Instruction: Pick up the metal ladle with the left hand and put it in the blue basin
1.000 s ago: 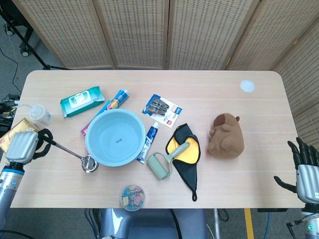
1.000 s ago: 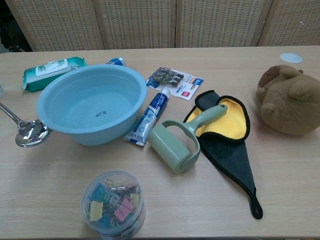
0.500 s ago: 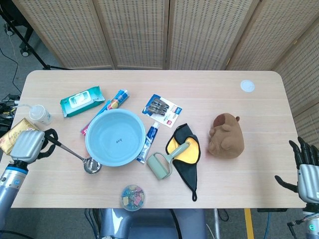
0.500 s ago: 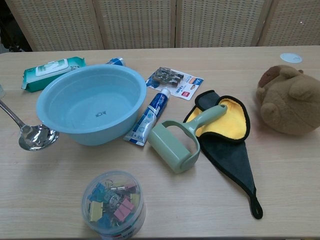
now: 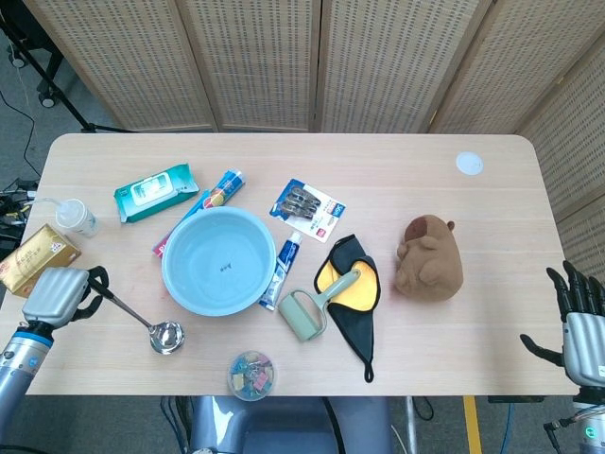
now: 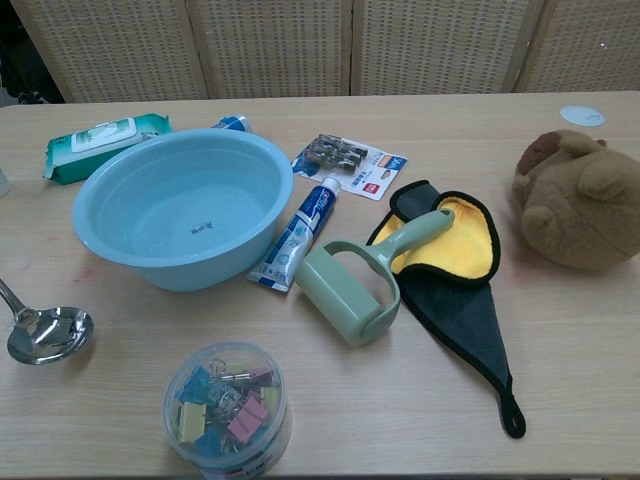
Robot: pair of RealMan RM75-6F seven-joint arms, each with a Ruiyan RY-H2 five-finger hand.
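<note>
Beside the blue basin, left hand holds metal ladle.

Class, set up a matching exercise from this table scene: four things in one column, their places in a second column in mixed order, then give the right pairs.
Things:
1. metal ladle
2. blue basin
3. plush toy
4. tub of binder clips

Places:
A. near the table's front edge, in front of the basin
B. handle held by the left hand, bowl outside the basin
C. right part of the table, away from the other things
D. between the wet wipes pack and the toothpaste tube

Pairs: 1-B, 2-D, 3-C, 4-A
</note>
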